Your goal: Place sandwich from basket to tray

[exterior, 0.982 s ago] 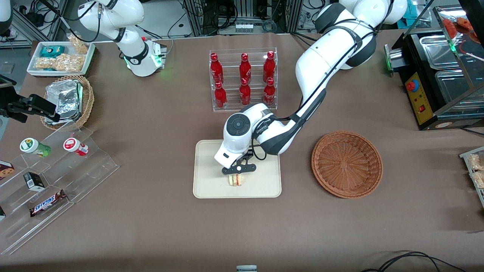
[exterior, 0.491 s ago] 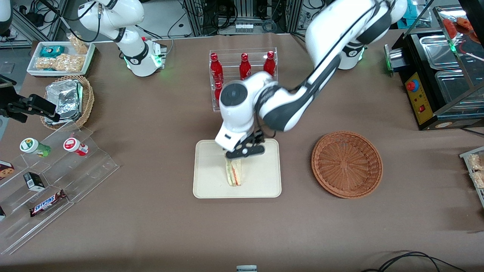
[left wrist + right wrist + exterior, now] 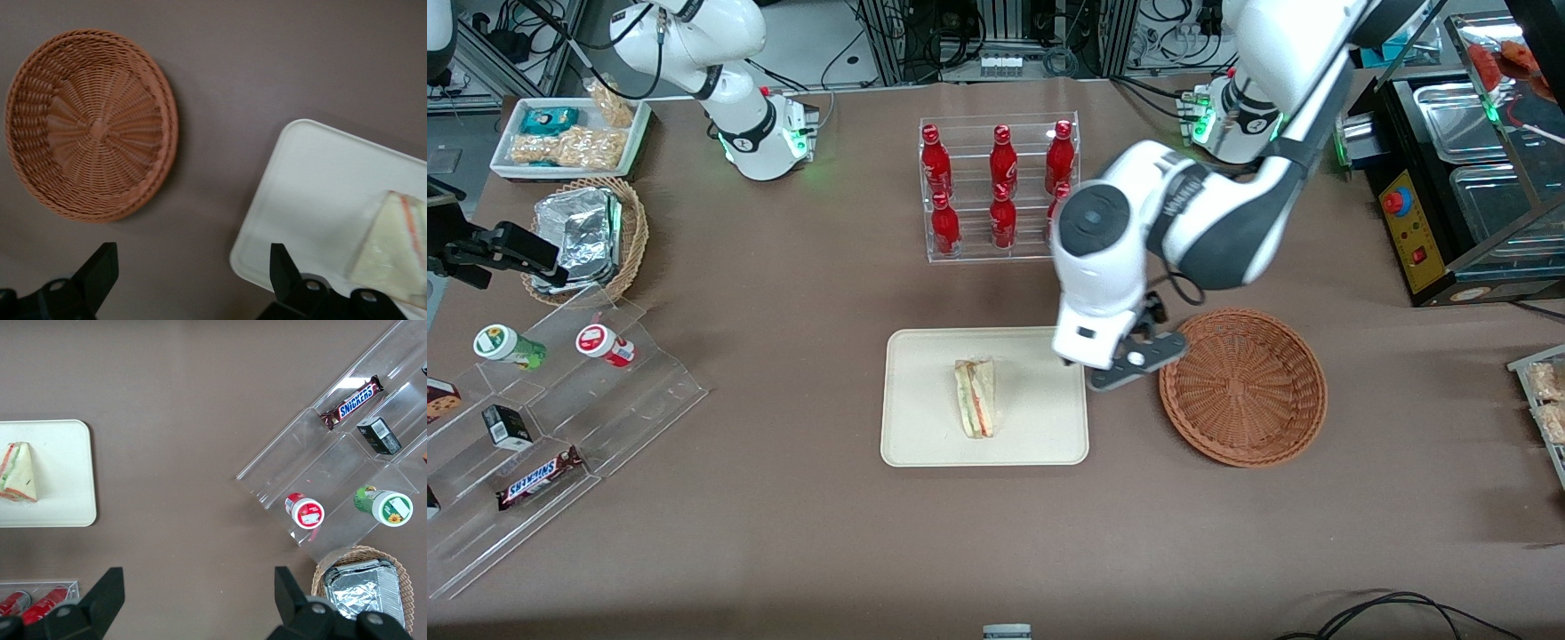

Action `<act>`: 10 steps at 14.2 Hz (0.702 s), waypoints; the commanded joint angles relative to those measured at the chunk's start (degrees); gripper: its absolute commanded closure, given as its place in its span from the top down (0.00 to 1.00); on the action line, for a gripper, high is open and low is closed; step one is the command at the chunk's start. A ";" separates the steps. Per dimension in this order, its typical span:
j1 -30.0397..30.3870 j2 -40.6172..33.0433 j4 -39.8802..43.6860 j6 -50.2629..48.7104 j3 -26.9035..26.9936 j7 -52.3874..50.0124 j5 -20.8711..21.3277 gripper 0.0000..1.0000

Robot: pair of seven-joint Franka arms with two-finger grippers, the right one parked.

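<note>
- Wrapped triangular wedge sandwich (image 3: 975, 396) lies on cream rectangular plastic tray (image 3: 925, 440); placing looks done.
- Round reddish-brown wicker basket (image 3: 1243, 387) holds nothing.
- Pincer (image 3: 1129, 366) spread, pinching nothing, above the counter (image 3: 783, 533) between tray and basket.

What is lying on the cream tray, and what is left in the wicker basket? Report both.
On the tray lies only the sandwich, on its side. The basket holds nothing visible. The open gripper hangs between them, above the table, and covers a small part of the tray's edge.
</note>
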 commanded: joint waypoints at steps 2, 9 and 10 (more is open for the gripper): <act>8.24 -10.81 -11.03 1.10 -0.31 13.72 -7.60 1.00; 16.61 -21.09 -15.96 -4.62 0.48 28.17 -14.82 1.00; 16.52 -23.11 -17.36 -4.97 2.40 30.01 -16.39 1.00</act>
